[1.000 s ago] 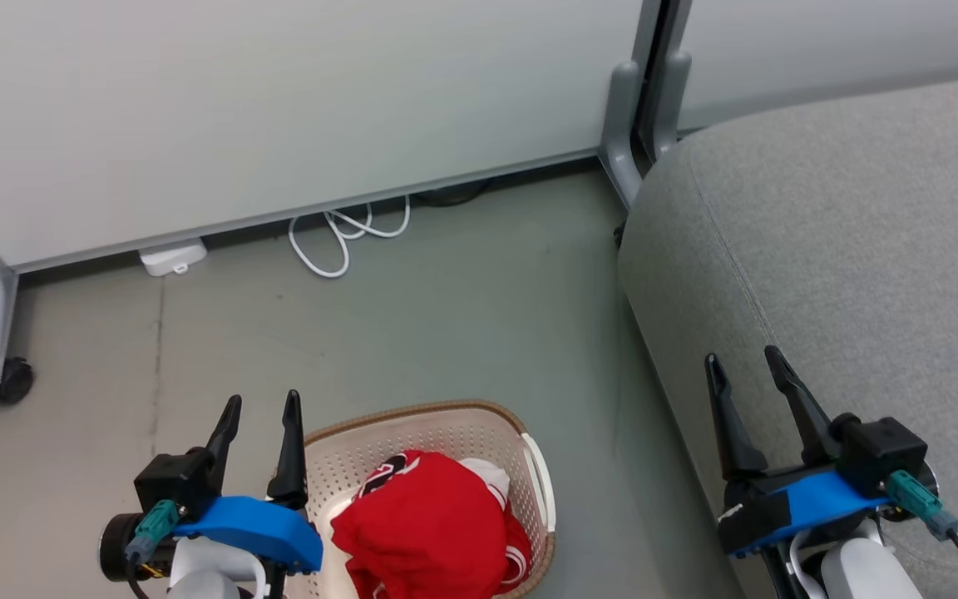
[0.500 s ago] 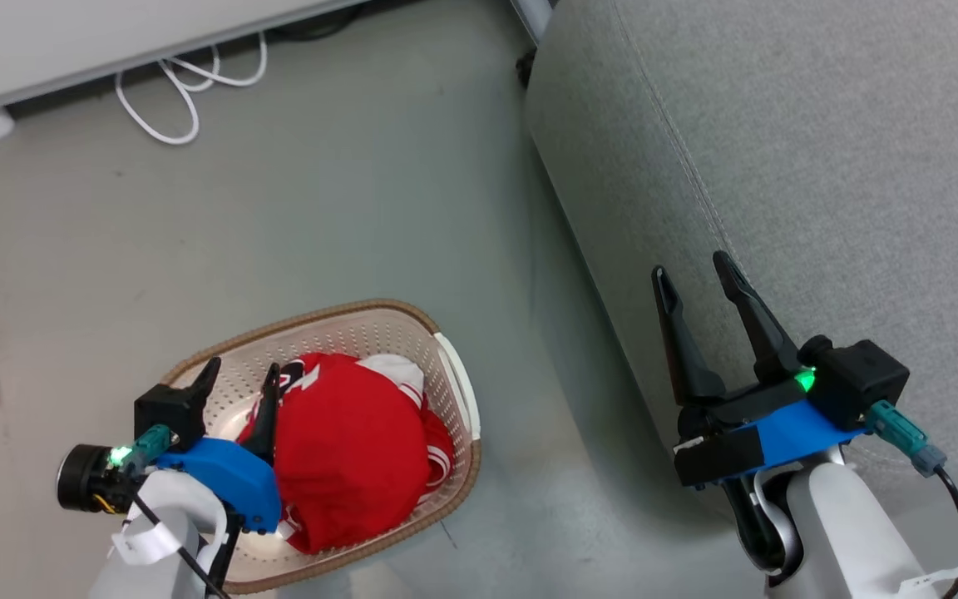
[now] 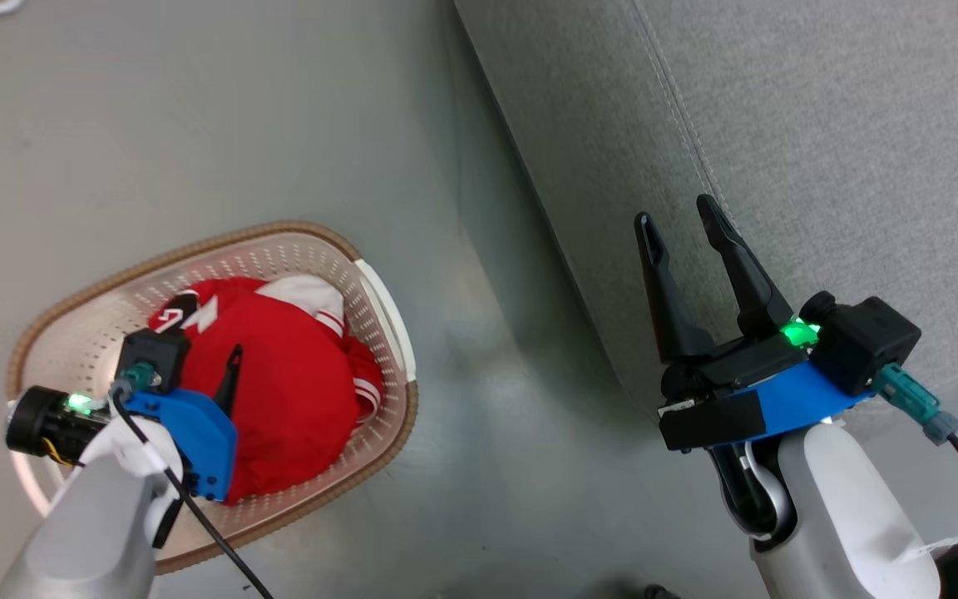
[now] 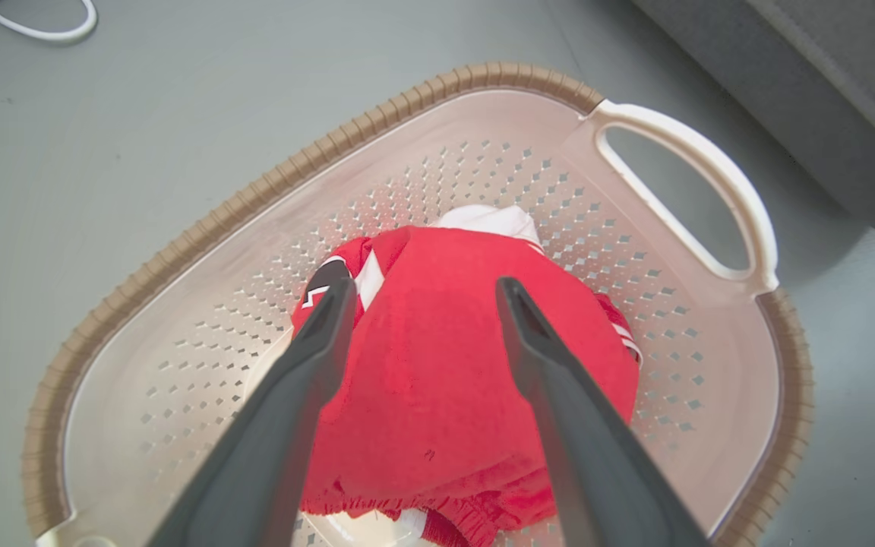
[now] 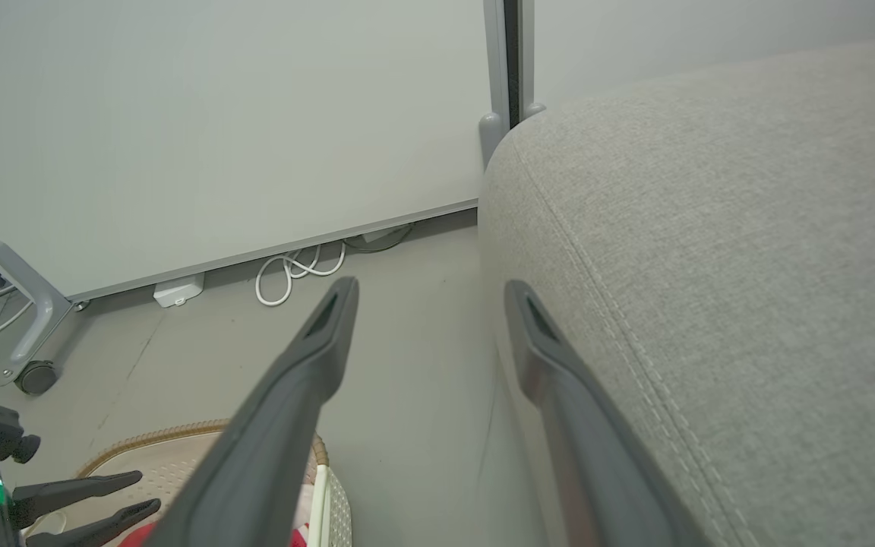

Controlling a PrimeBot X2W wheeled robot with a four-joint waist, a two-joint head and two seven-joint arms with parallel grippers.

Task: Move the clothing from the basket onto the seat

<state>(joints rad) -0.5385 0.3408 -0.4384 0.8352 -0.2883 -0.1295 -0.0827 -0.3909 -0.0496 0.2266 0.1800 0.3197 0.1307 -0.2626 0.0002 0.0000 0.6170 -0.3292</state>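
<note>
As seen from the head, left claw (image 3: 200, 356) at lower left, spread wide and empty, poised directly over the clothing (image 3: 296, 391), a red heap bunched inside the basket (image 3: 196, 245) on the floor (image 3: 196, 100); contact with the cloth hard to tell. Right claw (image 3: 674, 210) at centre right, equally wide and empty, over the near edge of the seat (image 3: 820, 125), well apart from the heap. Through the left wrist, clothing (image 4: 437, 380) dead ahead between the two fingers (image 4: 293, 395), long axis running roughly bottom to top of the frame, along the fingers rather than across them; basket rim (image 4: 255, 194) ringing it, seat (image 4: 825, 76) at upper right. Through the right wrist, right claw (image 5: 431, 287) pointing along the seat's edge (image 5: 711, 266), basket (image 5: 179, 433) a sliver at lower left. Judging by all this: left arm plainly nearer, clothing straight below, so probably a plain drop and pinch on the crest, then a carry rightward to the seat.
</note>
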